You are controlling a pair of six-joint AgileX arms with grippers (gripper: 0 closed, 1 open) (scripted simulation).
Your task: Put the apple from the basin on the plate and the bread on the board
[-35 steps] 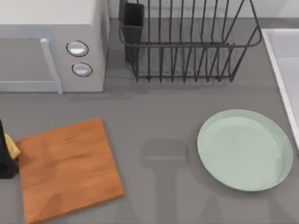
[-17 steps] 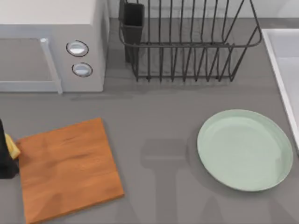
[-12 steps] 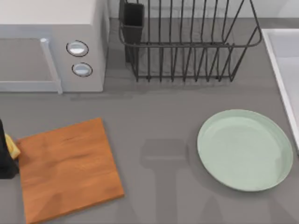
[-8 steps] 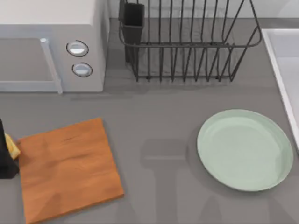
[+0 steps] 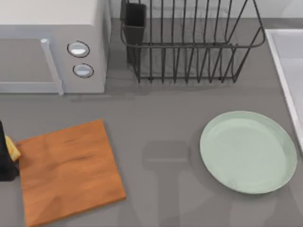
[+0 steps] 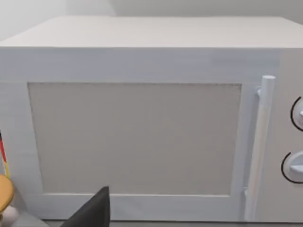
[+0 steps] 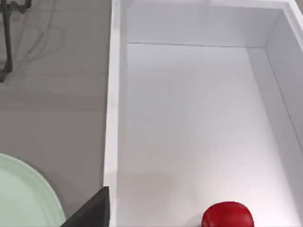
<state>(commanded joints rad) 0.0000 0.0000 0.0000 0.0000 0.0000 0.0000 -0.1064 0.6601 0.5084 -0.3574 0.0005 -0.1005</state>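
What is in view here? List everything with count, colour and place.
microwave: one, white, far left
dish rack: one, black wire, far middle
board: one, orange-brown, near left
bread: one, golden-yellow, at the board's left edge
plate: one, mint green, right
basin: one, white, right edge
apple: one, red, inside the basin
left gripper: black, beside the bread
right gripper: dark, by the basin's rim

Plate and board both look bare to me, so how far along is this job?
Nothing is placed yet. The plate and the board carry nothing. The apple lies in the basin. The bread sits at the board's left edge beside the left gripper. Both moves remain.
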